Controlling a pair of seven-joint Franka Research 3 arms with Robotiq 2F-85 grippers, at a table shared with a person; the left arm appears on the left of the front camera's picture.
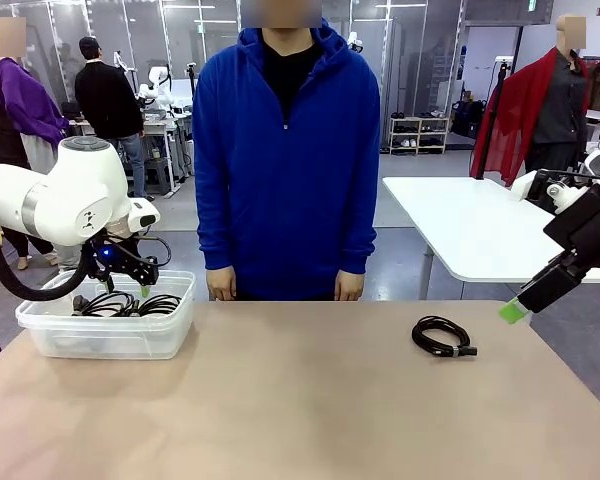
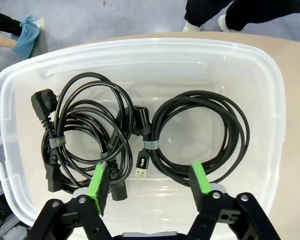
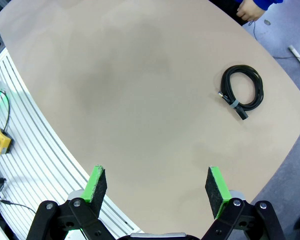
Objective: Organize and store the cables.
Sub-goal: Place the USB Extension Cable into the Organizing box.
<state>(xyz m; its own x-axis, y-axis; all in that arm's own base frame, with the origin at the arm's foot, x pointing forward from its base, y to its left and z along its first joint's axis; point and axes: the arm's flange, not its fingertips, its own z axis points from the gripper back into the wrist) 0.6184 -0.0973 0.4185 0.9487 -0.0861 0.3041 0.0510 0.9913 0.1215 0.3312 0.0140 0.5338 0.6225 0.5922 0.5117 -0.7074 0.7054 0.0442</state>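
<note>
Tan tabletop fills the foreground; one cable coil lies well left of the right gripper, while the left gripper hangs over the single clear bin. From the left wrist: jaws spread, empty, two plug-ended coils and a USB-tipped coil just below, three stored; a rising finger could snag a loop. From the right wrist: jaws wide, empty, that cable coil, the fourth, ahead.

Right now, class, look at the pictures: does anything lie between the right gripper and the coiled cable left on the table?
Nothing visible does. The right gripper hangs open by the table's right edge, with bare tabletop between it and the cable. The person's hands are at the far edge, off that path.
</note>
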